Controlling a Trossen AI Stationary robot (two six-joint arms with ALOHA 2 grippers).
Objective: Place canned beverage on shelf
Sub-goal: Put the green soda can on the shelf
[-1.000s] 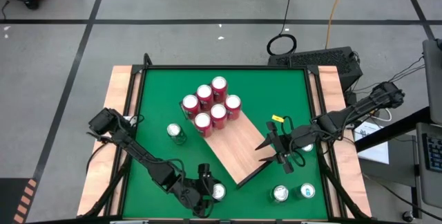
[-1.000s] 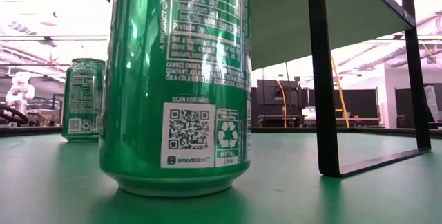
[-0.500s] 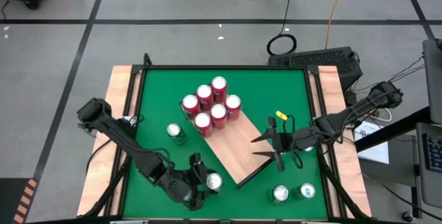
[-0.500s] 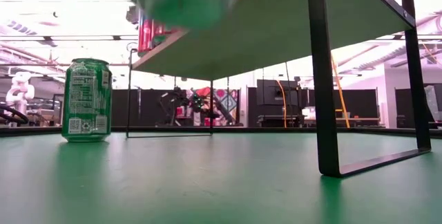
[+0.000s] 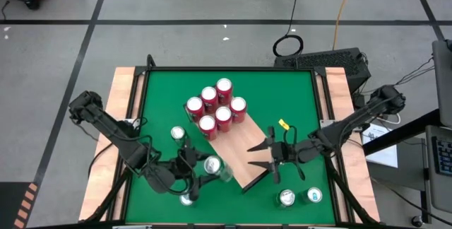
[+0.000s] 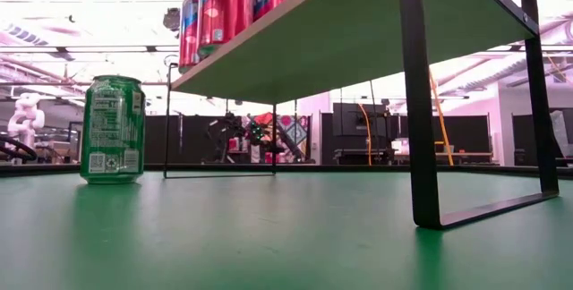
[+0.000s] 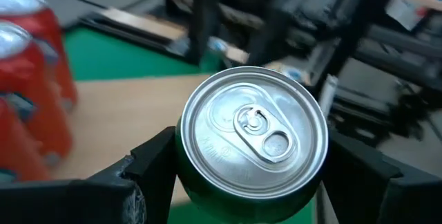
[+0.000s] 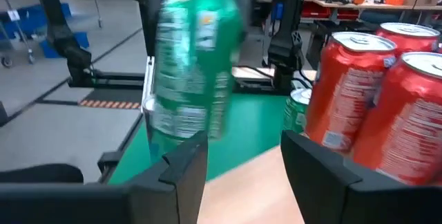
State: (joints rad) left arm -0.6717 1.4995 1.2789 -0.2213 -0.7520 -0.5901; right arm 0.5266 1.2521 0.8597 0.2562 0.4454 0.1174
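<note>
My left gripper (image 5: 205,171) is shut on a green can (image 5: 212,165) with a silver top (image 7: 254,131). It holds the can in the air beside the near left edge of the shelf (image 5: 244,155), a light wood board on thin dark legs (image 6: 421,102). Several red cans (image 5: 215,109) stand on the shelf's far end and show in the low view (image 6: 224,8). My right gripper (image 5: 260,157) is open and empty over the shelf's near right part. Its wrist view (image 8: 242,158) faces the held can (image 8: 193,68). My left gripper pinches the green can's side wall (image 7: 181,156) just below the top rim, one finger (image 7: 148,165) on each side. The fingers come from the table's left side. The can stands upright in the hold, top up, lifted clear of the table.
Other green cans stand on the green table: one at the left of the shelf (image 5: 179,135), also in the low view (image 6: 112,129), and two near the front right corner (image 5: 286,198) (image 5: 314,196). Wooden side rails border the table (image 5: 120,116).
My left gripper has lifted the green can off the table near the front edge and carried it up and toward the far edge, to the shelf's near left edge; the can has risen out of the low view. My right gripper has moved toward the table's left, over the shelf.
</note>
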